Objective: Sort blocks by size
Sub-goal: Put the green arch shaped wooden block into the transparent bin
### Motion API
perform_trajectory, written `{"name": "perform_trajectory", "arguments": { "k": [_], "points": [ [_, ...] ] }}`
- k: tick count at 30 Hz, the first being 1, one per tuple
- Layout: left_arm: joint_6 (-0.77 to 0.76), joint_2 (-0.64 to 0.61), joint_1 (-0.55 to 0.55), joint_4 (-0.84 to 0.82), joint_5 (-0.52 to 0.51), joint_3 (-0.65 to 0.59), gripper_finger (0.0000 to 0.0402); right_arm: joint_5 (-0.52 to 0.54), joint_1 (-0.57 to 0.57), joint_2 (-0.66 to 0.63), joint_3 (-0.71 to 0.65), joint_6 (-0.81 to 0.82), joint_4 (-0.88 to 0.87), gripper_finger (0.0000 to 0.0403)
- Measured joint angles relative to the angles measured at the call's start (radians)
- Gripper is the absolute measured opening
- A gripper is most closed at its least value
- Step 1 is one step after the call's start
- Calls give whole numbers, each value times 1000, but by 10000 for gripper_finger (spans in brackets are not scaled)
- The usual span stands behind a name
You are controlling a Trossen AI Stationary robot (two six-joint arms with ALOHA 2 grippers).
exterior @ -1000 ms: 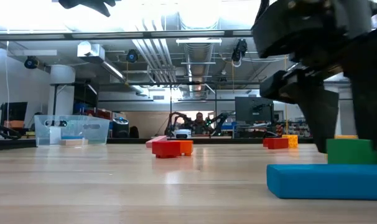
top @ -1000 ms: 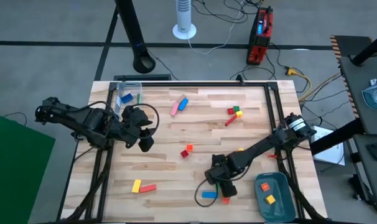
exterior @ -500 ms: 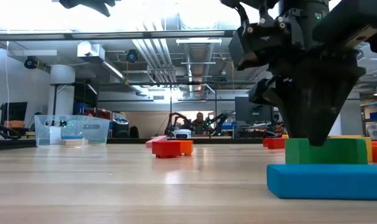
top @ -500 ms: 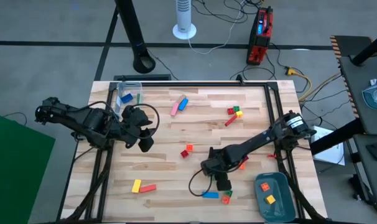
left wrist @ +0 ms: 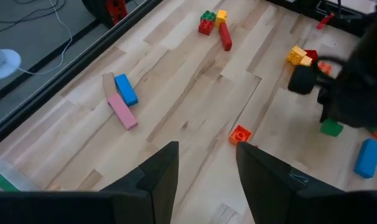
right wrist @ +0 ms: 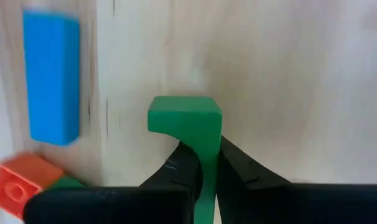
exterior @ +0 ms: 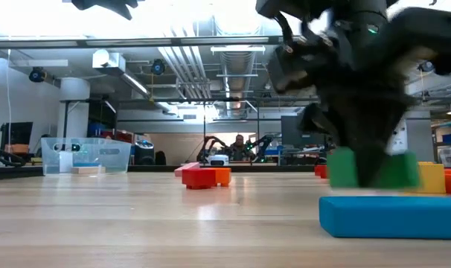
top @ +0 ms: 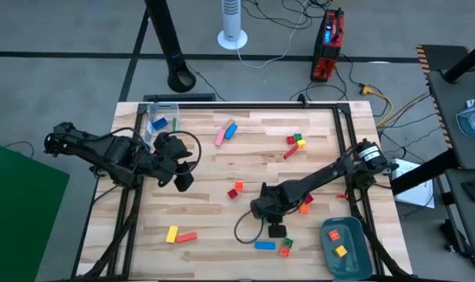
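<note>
My right gripper [top: 275,231] is low over the near middle of the table, shut on a small green block [right wrist: 185,116], which also shows in the low view [exterior: 370,167]. A blue bar [top: 263,245] and red and green cubes [top: 285,247] lie just near of it. My left gripper [top: 183,178] hangs open and empty over the table's left middle. Other blocks lie flat on the wood: a yellow and a red one [top: 179,234], a red-orange pair [top: 236,189], a pink and a blue bar [top: 225,132], and a red, yellow and green cluster [top: 295,141]. My right gripper pinches the green block's two opposite sides [right wrist: 206,146] between its two fingers [right wrist: 176,167]. The fingers come from above, pointing down. The block sits level and a little clear of the table, with its ends sticking out past the fingers on both sides.
A clear plastic box [top: 161,117] stands at the far left corner. A grey-blue tray [top: 346,249] with a few small blocks sits at the near right corner. An orange block [top: 304,207] lies beside my right arm. Bare wood lies between the two arms.
My right gripper has gone a little toward the table's far side and shut on the green block. The block has come up off the wood beside the blue bar and stays level. The blue bar has kept its place.
</note>
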Motion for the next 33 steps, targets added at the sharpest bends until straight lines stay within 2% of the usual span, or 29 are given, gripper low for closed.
{"name": "perform_trajectory", "arguments": {
  "k": [5,10,12,18,23,33],
  "points": [
    [65,0,0,30,32,0,148,19,-56,-58,51,34,4,24],
    [303,3,0,184,258,0,148,74,-122,-103,134,-36,35,24],
    [384,9,-1,251,314,0,148,81,-150,-112,170,-71,61,24],
    [483,27,5,363,280,0,150,81,-217,-119,263,-173,148,24],
    [491,49,6,371,299,0,164,81,-256,-119,297,-241,184,24],
    [472,126,88,374,280,0,245,70,-325,-119,337,-328,200,24]
  ]
}}
